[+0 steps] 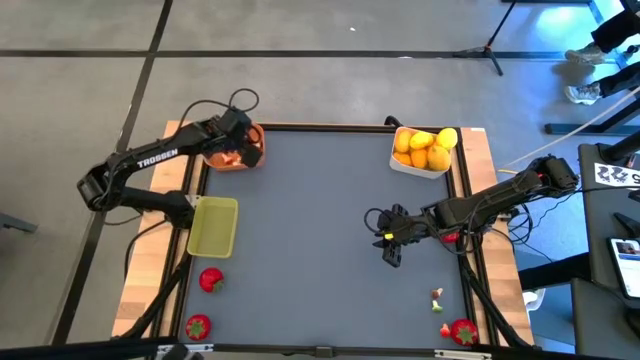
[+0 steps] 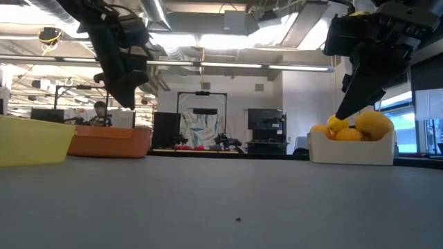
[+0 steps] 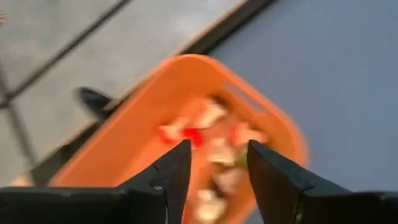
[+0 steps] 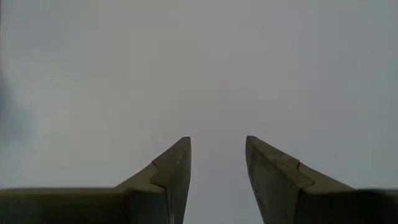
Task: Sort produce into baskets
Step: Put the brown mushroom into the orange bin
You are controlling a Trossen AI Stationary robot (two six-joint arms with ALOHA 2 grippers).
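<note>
My left gripper (image 3: 217, 146) hangs open above the orange basket (image 3: 155, 93) at the table's far left corner (image 1: 235, 158). Small pale-and-red produce bits (image 3: 214, 149) lie inside that basket, and nothing sits between the fingers. My right gripper (image 4: 217, 142) stands open over the bare grey mat right of centre (image 1: 390, 252), holding nothing. The white basket (image 1: 420, 165) at the far right holds yellow and orange citrus (image 1: 425, 148). The yellow-green basket (image 1: 213, 226) rests flat at the left edge. Red strawberries (image 1: 211, 279) (image 1: 198, 325) (image 1: 463, 331) lie on the mat near the front.
Three tiny bits (image 1: 437, 297) (image 1: 445, 329) lie on the mat at the near right, next to one strawberry. A dark raised frame (image 1: 330, 128) borders the mat, with wooden boards (image 1: 140, 290) outside it. The mat's middle (image 1: 300, 250) is free room.
</note>
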